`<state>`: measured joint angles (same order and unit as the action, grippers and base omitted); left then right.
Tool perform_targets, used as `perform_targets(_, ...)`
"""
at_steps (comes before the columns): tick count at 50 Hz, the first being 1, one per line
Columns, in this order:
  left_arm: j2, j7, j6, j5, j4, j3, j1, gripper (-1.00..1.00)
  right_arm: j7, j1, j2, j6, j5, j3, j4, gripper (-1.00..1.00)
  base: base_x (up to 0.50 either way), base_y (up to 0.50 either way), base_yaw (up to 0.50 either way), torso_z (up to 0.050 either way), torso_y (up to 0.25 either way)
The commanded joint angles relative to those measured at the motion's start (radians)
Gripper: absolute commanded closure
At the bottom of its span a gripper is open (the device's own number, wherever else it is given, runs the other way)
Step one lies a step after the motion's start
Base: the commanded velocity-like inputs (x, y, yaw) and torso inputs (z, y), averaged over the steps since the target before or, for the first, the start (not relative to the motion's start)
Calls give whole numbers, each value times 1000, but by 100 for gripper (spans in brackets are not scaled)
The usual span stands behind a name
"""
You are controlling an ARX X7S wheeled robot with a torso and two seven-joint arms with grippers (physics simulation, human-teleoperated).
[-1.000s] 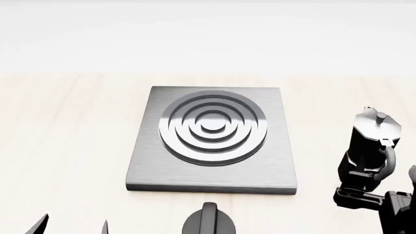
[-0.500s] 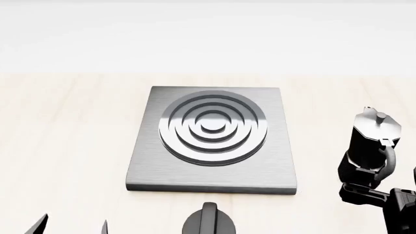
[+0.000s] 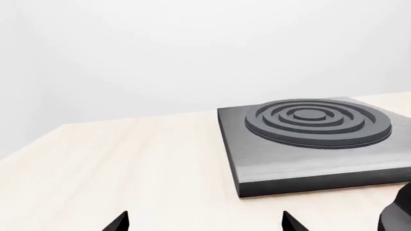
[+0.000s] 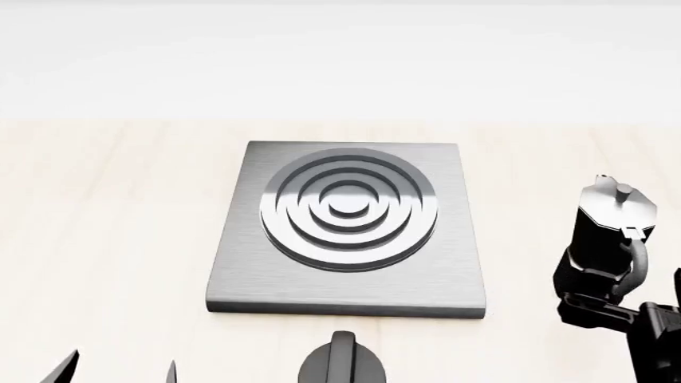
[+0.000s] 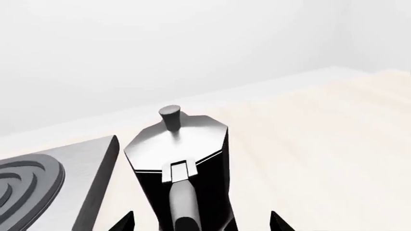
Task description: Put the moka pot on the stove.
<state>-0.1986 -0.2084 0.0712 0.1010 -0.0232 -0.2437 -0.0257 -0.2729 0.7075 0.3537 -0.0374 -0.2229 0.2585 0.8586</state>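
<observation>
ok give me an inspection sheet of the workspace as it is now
surface: pale wood table, bare around the stove
job's things: stove flat at centre, burner free; pot upright on the table to the stove's right, apart from it, lid on, handle toward the robot
clutter: black dial just in front of the stove
grippers: right gripper open, jaws either side of the pot's handle; left gripper open, holding nothing
cables: nothing seen
surroundings: plain white wall

Left gripper (image 4: pixel 120 369): low, jaws apart, only the 2 fingertips in view.
Right gripper (image 5: pixel 200 222): jaws spread wide, fingertips parted.
</observation>
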Motion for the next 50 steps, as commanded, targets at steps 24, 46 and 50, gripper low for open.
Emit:
perform_targets(24, -7, -7, 39, 10, -14, -11, -3, -100, -47, 140, 1, 202, 59, -43, 335, -100, 0, 0, 0, 0, 0)
perform_targets(46, -13, -14, 51, 21, -18, -19, -5, -100, 26, 8, -22, 12, 80, -67, -95, 100, 0, 0, 0, 0, 0)
perform_targets(50, -14, -13, 64, 22, -23, -21, -6, -100, 45, -8, -27, -153, 89, -103, -371, 100, 0, 0, 1, 0, 0)
